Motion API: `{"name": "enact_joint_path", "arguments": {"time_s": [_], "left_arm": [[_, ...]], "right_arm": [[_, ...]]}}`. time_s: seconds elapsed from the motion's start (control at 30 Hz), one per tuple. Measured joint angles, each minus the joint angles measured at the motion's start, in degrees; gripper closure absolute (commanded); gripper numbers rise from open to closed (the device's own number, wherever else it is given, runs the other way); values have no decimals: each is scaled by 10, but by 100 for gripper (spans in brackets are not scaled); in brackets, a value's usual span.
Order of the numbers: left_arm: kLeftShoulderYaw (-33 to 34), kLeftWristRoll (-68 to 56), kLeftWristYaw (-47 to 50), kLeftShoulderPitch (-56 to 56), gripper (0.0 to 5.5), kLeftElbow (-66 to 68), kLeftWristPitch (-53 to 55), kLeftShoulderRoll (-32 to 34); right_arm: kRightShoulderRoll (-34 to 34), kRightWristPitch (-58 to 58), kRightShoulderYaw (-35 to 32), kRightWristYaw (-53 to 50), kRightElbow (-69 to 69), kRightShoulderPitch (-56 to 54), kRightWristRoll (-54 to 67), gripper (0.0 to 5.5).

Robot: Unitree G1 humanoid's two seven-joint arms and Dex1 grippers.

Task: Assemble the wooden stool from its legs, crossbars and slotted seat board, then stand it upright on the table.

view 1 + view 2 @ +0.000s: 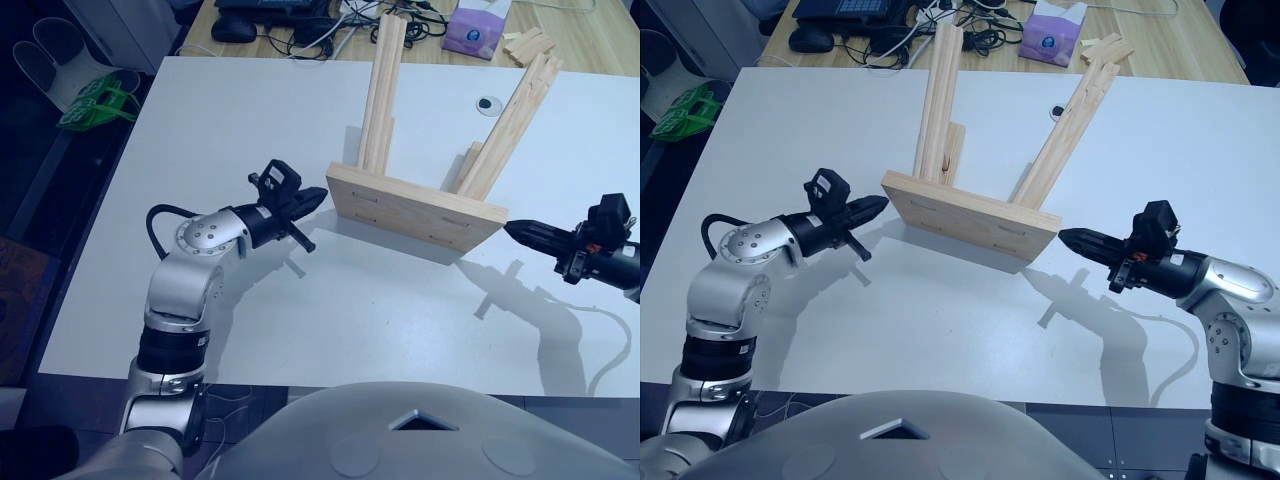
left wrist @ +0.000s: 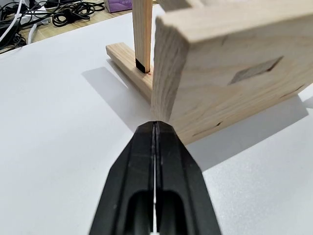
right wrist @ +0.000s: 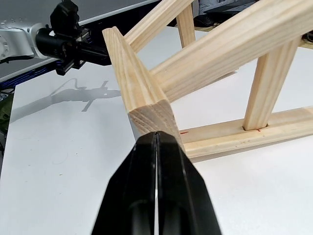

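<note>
The wooden stool lies on its side on the white table [image 1: 200, 130], its slotted seat board [image 1: 415, 206] standing on edge facing me and its legs [image 1: 382, 90] pointing away toward the far side, joined by crossbars [image 3: 257, 95]. My left gripper [image 1: 318, 196] is shut with its tip just short of the seat board's left end [image 2: 168, 73]. My right gripper [image 1: 515, 230] is shut too, its tip pressed against the board's right end [image 3: 146, 105]. Neither holds anything between its fingers.
Beyond the table's far edge sits a wooden desk with cables, a purple tissue box [image 1: 474, 28] and loose wooden pieces [image 1: 528, 44]. A small dark round object [image 1: 487, 103] lies on the table near the right leg. Green items [image 1: 95, 103] sit on the floor at left.
</note>
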Motion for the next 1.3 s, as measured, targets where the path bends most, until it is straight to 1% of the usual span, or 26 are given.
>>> {"name": "enact_joint_path", "arguments": {"time_s": [0.13,0.2,0.3,0.37,0.43,0.5,0.57,0.73,0.83,0.9,1.07,1.3], "left_arm": [[-36,43,15,10,549,39,-52,1],[-66,69,20,11,549,82,-90,0],[-112,105,24,-4,549,172,-144,-26],[-125,128,38,-34,549,229,-192,-43],[-132,151,59,-59,549,275,-223,-53],[-134,170,78,-75,549,303,-238,-61],[-142,188,81,-77,549,303,-240,-58],[-168,194,19,-49,549,233,-210,-21],[-171,197,18,-48,549,233,-207,-19],[-166,197,32,-60,549,257,-212,-23],[-172,225,59,-98,549,325,-251,-24],[-172,236,85,-114,549,371,-286,-32]], "right_arm": [[-5,-20,11,3,31,-3,-23,550],[-10,-67,47,4,55,-5,-76,550],[-9,-146,127,0,117,-15,-176,550],[-2,-191,161,-15,162,-27,-226,550],[1,-225,181,-31,194,-42,-260,550],[6,-255,189,-44,220,-60,-276,550],[14,-272,195,-65,253,-88,-293,550],[39,-301,206,-111,312,-134,-319,550],[45,-302,214,-115,312,-137,-320,550],[45,-301,220,-113,304,-136,-320,550],[46,-298,224,-109,289,-129,-316,550],[46,-288,225,-99,274,-120,-308,550]]}}
